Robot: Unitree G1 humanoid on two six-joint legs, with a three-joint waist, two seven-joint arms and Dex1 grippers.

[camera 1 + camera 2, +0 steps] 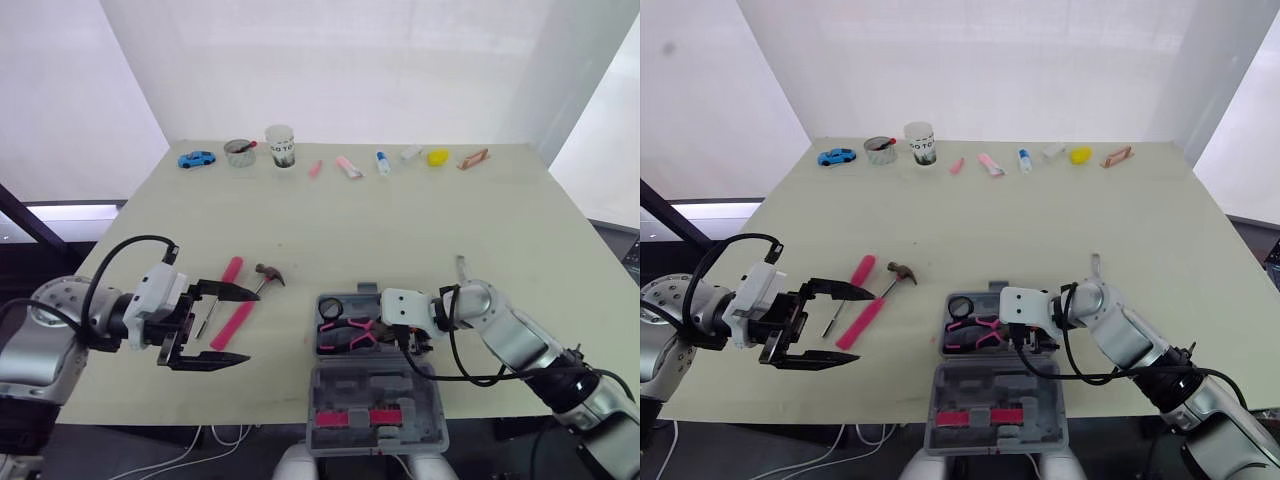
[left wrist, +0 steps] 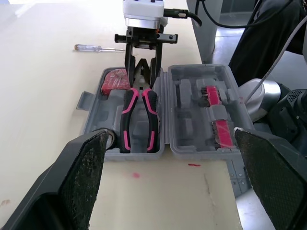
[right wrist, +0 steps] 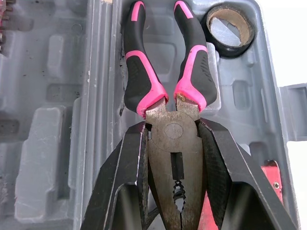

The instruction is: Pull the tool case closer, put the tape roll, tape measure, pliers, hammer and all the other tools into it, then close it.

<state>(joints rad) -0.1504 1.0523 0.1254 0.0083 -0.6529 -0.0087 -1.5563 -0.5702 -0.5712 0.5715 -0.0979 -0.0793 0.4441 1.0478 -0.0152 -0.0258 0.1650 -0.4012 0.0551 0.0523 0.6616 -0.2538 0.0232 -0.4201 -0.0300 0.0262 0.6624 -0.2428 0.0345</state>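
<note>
Pale counter [image 1: 400, 220] carrying the open tool case [image 1: 425, 385], lid laid flat beside its tray. Left of the case and well apart, left gripper [image 1: 250, 326], fingers spread wide. Over the case's tray, right gripper [image 3: 172, 132], fingers pinching the pliers [image 3: 141, 72] by the metal head. Left of the case, hammer [image 1: 243, 312] flat on the counter, head end nearer the case. Inside the case's tray, pliers' pink-and-black handles pointing toward the tape roll [image 3: 230, 50] in a corner pocket.

Grey tool case [image 3: 53, 72]; pink-and-black pliers [image 3: 171, 132]; black tape roll [image 3: 229, 51]; pink-handled hammer [image 1: 240, 315]; beige desk [image 1: 400, 220]; blue toy car [image 1: 197, 159].
</note>
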